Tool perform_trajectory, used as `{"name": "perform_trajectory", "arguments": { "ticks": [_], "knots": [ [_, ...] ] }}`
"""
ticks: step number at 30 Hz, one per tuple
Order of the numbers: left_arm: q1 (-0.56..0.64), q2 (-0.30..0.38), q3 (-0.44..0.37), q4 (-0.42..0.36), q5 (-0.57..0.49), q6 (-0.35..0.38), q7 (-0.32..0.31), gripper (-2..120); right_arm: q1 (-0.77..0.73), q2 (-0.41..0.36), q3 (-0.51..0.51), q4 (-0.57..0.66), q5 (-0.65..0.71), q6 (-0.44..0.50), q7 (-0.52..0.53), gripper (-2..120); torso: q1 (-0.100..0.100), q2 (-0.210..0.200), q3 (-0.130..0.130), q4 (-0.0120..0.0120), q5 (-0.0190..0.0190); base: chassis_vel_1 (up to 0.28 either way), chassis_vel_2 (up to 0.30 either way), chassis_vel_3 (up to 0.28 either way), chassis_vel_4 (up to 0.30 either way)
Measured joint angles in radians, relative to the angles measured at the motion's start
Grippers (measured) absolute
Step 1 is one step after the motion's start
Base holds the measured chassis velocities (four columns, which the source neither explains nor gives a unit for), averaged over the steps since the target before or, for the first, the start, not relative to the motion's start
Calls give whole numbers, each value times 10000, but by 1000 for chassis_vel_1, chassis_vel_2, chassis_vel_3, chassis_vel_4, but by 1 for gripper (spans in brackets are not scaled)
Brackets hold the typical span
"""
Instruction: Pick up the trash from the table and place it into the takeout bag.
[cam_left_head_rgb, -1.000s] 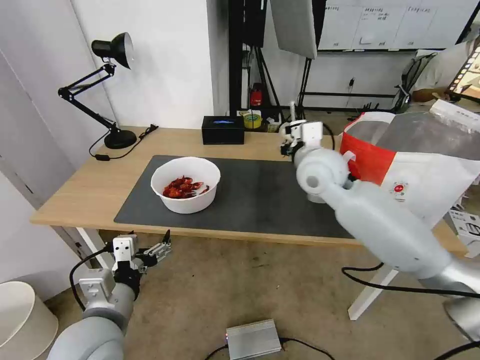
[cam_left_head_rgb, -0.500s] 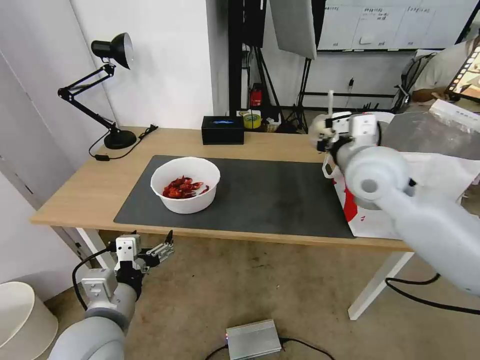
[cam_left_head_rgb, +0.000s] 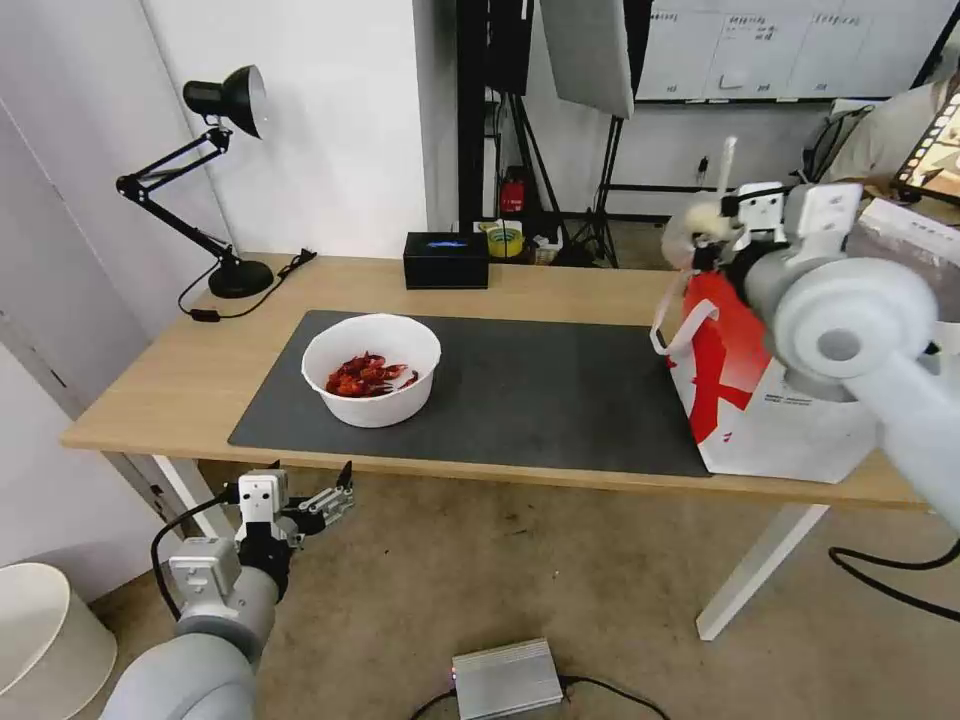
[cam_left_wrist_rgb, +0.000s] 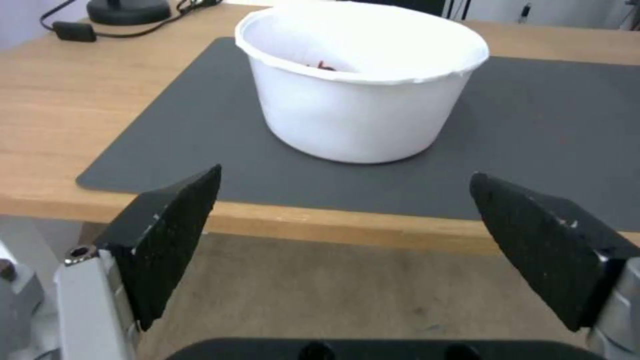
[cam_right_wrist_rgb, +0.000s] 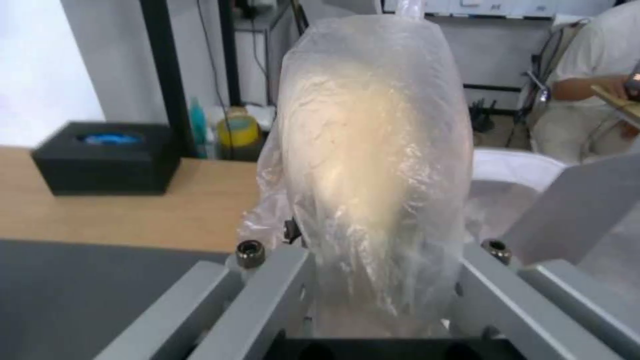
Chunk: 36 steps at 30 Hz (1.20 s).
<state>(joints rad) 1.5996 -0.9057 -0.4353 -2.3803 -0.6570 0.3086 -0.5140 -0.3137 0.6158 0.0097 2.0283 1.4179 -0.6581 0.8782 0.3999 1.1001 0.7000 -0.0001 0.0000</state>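
Above takeout bag (cam_left_head_rgb: 760, 400), R gripper (cam_left_head_rgb: 712, 232) w/ small clear bag (cam_right_wrist_rgb: 373, 165), risen

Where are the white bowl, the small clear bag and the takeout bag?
white bowl (cam_left_head_rgb: 371, 369): head view, on its shells inside.
small clear bag (cam_right_wrist_rgb: 363, 165): right wrist view, on its whitish lump.
takeout bag (cam_left_head_rgb: 720, 370): head view, on its red side.

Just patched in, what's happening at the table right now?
The right gripper is holding a small clear bag with a whitish lump, raised over the left edge of the takeout bag at the table's right end. The left gripper hangs open, low in front of the table, facing the white bowl of crayfish shells, which sits on the dark mat.
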Motion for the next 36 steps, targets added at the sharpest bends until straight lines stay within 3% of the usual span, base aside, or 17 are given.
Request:
{"name": "perform_trajectory", "arguments": {
  "ticks": [6,12,27,36],
  "knots": [
    [-109,42,87,30,-29,1,2,100,11,-67,155,-54,188,463,-531,6,0,-1,1,2,0,0,0,0,0],
    [-125,3,165,62,-31,0,20,100,-100,-502,439,-15,187,387,-267,6,0,0,1,1,-1,0,0,0,0],
    [-280,114,403,82,-40,0,49,100,-2428,-1308,2434,288,40,38,-257,6,0,-1,0,1,-1,0,0,0,0],
    [-281,186,419,56,-48,2,54,100,-3439,-1316,2955,300,-131,-3,-171,6,0,-1,0,1,0,0,0,0,0]
  ]
}}
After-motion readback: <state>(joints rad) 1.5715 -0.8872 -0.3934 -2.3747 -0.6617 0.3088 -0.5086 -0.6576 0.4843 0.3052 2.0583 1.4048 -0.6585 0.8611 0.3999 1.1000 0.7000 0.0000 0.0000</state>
